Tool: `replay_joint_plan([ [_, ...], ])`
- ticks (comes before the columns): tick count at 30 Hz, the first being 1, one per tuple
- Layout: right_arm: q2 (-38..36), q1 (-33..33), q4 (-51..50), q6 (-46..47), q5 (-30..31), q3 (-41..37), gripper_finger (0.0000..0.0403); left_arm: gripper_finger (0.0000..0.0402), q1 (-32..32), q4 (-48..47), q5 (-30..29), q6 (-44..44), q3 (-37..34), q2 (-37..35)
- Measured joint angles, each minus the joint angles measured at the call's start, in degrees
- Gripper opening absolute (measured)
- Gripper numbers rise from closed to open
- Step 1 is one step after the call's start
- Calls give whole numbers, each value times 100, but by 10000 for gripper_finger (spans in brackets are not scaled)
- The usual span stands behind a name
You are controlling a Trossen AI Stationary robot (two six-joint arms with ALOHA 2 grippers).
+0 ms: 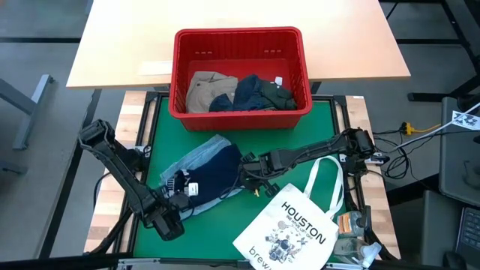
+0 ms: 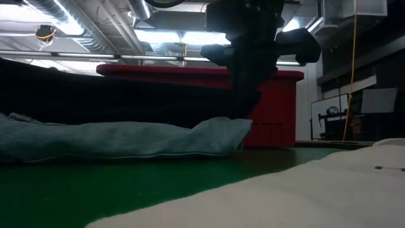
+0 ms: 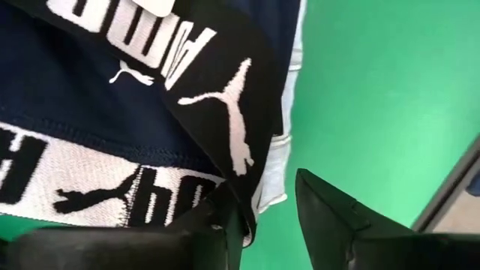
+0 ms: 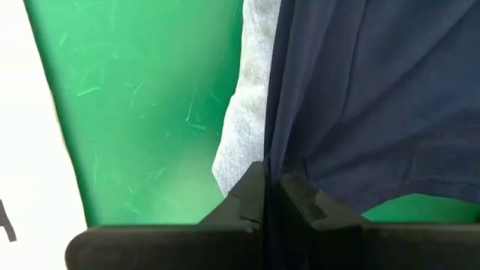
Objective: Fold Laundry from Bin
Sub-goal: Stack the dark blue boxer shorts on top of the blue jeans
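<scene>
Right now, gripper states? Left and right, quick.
Left gripper: open, fingers parted at the waistband of the navy garment.
Right gripper: shut on the navy garment's edge.

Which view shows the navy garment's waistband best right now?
The left wrist view: the navy garment's waistband is large on its left side, logo lettering legible, beside the left gripper. The high view shows it only small; the right wrist view shows plain navy cloth; the low view, a dark mass.

Green mat bears red bin, denim garment, white tote.
</scene>
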Motion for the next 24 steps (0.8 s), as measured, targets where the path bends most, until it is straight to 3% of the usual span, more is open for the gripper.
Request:
replay_joint_plan([
  [7, 0, 0, 9, -2, -2, 0, 27, 158, 0, 183, 298, 2, 0, 0],
  [18, 0, 0, 7, -2, -3, 2, 157, 214, 2, 287, 551, 2, 0, 0],
  [24, 0, 0, 11, -2, -4, 2, 187, 215, -4, 287, 290, 0, 0, 0],
])
